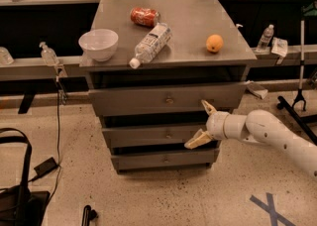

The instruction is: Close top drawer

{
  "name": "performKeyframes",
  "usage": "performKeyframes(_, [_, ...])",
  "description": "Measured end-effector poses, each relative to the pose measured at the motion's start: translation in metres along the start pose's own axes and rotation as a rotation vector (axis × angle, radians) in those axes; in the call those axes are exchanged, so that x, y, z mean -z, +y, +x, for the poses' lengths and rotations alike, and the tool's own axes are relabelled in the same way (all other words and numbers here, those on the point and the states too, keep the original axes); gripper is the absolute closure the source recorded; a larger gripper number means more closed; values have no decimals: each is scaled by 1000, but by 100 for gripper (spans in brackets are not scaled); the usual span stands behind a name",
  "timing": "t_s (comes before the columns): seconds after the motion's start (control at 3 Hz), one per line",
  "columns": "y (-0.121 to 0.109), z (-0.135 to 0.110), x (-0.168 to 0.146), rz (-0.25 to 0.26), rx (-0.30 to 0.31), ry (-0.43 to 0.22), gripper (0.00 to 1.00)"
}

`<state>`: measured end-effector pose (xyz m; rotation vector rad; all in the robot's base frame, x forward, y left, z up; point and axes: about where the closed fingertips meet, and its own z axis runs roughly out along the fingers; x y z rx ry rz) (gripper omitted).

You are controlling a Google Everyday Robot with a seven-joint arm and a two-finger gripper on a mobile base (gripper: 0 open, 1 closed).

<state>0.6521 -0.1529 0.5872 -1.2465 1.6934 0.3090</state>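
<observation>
Three grey drawers stack at the frame's centre; the top drawer [143, 102], just under the cabinet top [198, 22], stands partly pulled out. The gripper [198, 124] hangs right of centre before the drawer fronts, fingers [196, 141] spread wide, the upper tip over the top drawer's lower right corner. Above lie a white bowl [98, 43], water bottle [150, 44], red can [144, 16] and orange [214, 43].

grey top drawer [133, 101] stands partly pulled out, gripper [197, 124] with jaws spread at its right end.
</observation>
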Motion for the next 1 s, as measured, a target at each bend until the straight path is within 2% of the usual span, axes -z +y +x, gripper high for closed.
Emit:
performKeyframes(0.33, [1,0,0,-17,-11,-39,0])
performKeyframes(0.67, [12,-13,1,-87,61,-166,0])
performKeyframes(1.0, [32,-22,1,-163,127,-231,0])
